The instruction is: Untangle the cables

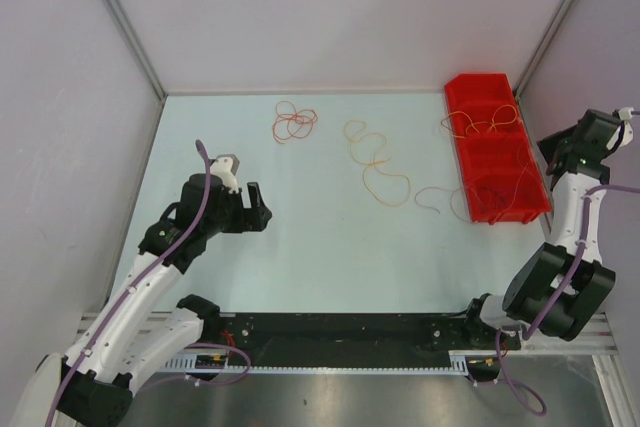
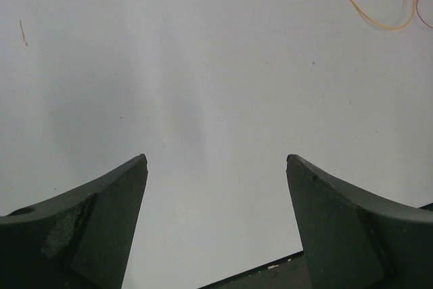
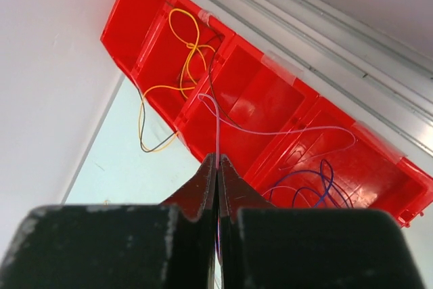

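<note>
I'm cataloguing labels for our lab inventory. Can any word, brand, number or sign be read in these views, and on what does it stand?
None: no view shows readable text.
The red bin and the table bear no visible marking.
Tiny yellow spots on the base rail: too small to read.

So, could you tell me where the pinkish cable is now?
In the right wrist view, the pinkish cable is pinched in the shut right gripper and trails across the red bin at the right of the table.
</note>
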Robot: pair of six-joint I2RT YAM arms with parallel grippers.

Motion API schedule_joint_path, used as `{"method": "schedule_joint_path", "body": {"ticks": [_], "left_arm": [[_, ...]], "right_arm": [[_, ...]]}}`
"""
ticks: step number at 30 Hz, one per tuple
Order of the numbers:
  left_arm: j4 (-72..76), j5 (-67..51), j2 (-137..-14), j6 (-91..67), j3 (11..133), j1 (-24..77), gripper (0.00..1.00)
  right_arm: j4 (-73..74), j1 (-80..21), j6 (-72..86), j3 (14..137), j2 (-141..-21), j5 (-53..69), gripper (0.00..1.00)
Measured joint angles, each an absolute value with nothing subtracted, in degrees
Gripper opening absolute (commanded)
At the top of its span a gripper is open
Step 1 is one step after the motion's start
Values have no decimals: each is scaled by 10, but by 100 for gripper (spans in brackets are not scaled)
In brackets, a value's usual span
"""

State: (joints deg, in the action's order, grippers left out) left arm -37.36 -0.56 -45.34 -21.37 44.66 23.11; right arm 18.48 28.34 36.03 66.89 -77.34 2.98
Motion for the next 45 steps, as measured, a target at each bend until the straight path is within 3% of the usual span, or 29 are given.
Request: {"method": "schedule_joint_path", "body": {"ticks": [14,22,32,38,45], "left_arm": [[-374,-6,-453,-214,447,231,89],[-374,-6,-453,-214,447,231,89],[-374,-6,-453,-214,447,231,89],[-374,-6,-453,-214,447,231,89],[-374,-1,-453,-214,447,231,89]], "right_arm": [[223,269,380,521,-773,10,0],[225,248,391,510,-741,13,0],[302,239,478,603,-649,4,0],[427,256,623,698,-654,-52,0],[439,277,740,698,-707,10,0]]}}
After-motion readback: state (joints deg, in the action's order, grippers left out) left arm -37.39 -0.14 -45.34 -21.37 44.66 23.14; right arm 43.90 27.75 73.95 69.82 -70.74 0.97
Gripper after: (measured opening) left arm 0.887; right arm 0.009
